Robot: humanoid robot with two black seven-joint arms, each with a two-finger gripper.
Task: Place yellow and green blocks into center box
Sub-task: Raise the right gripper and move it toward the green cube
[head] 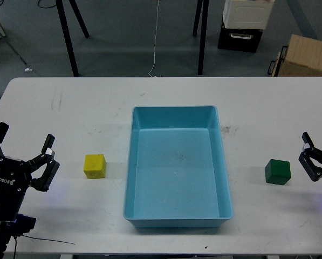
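The yellow block (pixel 95 165) rests on the white table, left of the center box (pixel 134 162), a light-blue tray with nothing inside. To the right of the tray sits the green block (pixel 278 171). My left gripper (pixel 25 137) is near the table's left front, a short way left of the yellow block, open and holding nothing. At the right edge of the view my right gripper (pixel 307 156) is just right of the green block, open and not touching it.
The white table (pixel 166 91) fills most of the view. Behind it on the floor stand black stand legs (pixel 69 43), a white-and-black crate (pixel 241 24) and a brown cardboard carton (pixel 306 56).
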